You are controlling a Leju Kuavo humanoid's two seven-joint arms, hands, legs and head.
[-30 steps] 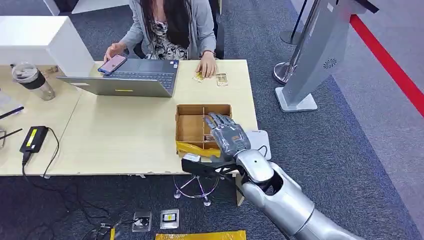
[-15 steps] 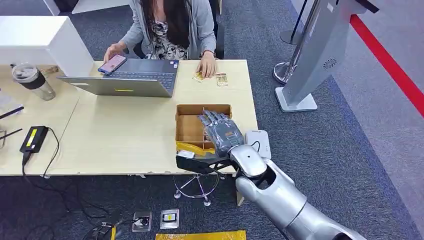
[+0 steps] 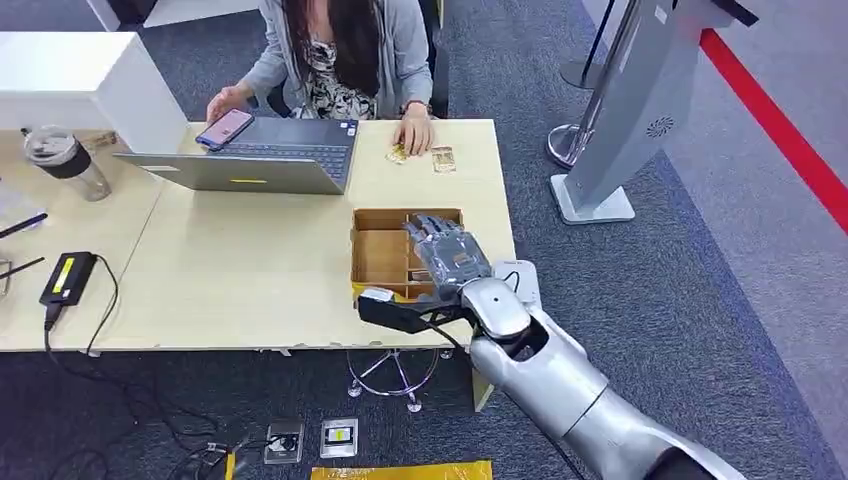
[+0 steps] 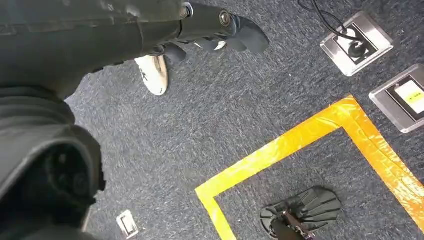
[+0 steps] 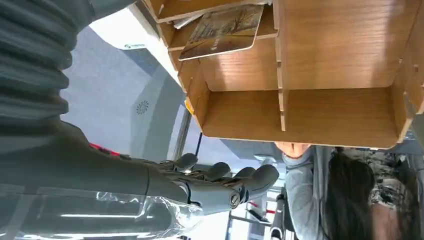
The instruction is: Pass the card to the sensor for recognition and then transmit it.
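The right hand (image 3: 448,255) hovers at frame centre over the wooden divided box (image 3: 382,252), fingers extended and grasping nothing. The card (image 5: 223,30) lies inside one compartment. Left hand (image 4: 220,35): fingers loosely curled, empty.

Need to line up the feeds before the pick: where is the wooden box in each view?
Head view: the wooden box sits on the table near its right edge, partly under the right hand.
Left wrist view: not in it.
Right wrist view: the box is along the upper side, a card inside.
Shared landmark: the right hand.
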